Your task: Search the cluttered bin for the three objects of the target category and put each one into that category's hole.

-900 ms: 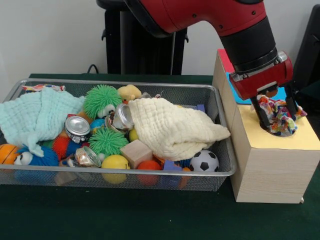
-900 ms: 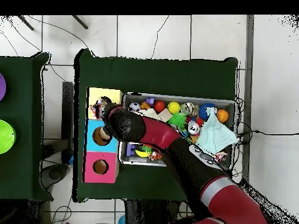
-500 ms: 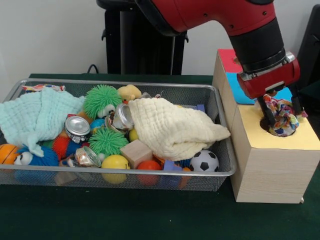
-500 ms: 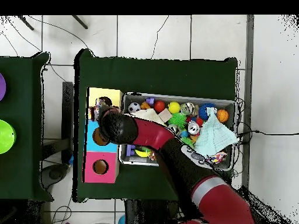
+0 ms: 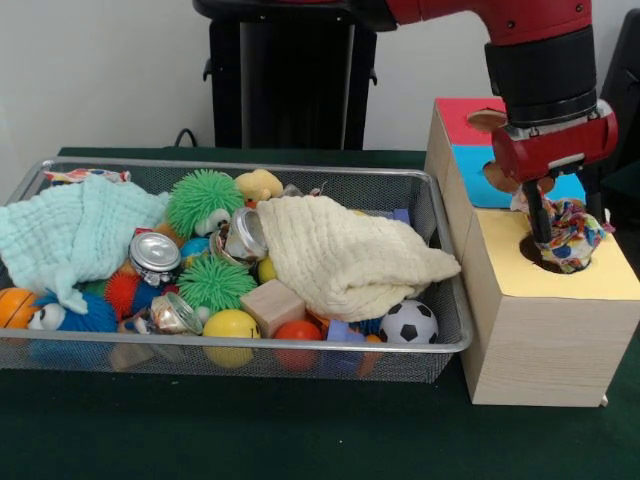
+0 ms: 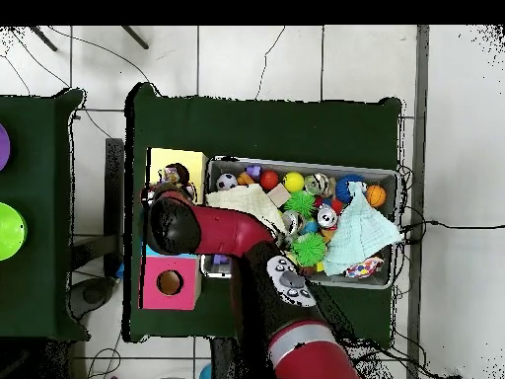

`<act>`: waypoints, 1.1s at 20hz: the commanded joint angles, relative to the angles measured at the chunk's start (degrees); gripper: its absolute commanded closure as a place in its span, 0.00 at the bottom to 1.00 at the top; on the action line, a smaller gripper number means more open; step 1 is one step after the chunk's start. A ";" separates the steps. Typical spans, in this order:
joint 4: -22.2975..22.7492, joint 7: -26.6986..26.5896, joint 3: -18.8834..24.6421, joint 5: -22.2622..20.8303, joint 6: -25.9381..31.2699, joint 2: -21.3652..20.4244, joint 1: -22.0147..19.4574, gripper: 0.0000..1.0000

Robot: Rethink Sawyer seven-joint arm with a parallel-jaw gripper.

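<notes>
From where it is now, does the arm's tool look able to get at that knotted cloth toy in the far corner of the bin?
Probably yes: the knotted cloth toy shows beside the mint cloth; the tool is across at the yellow hole.

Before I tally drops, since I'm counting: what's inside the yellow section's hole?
A knotted multicoloured cloth toy sits in the hole, its top sticking out, the pincer around it. Anything deeper in the box is hidden.

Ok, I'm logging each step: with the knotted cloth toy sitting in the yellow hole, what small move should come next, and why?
Probably lift straight up. The knotted cloth toy sits in the hole of the yellow box top, only partly sunk, and the end effector straddles it. Whether it has let go is unclear; rising would show that.
</notes>
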 commanded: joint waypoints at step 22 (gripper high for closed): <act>-5.23 8.72 -9.39 -0.70 1.65 0.72 2.27 0.00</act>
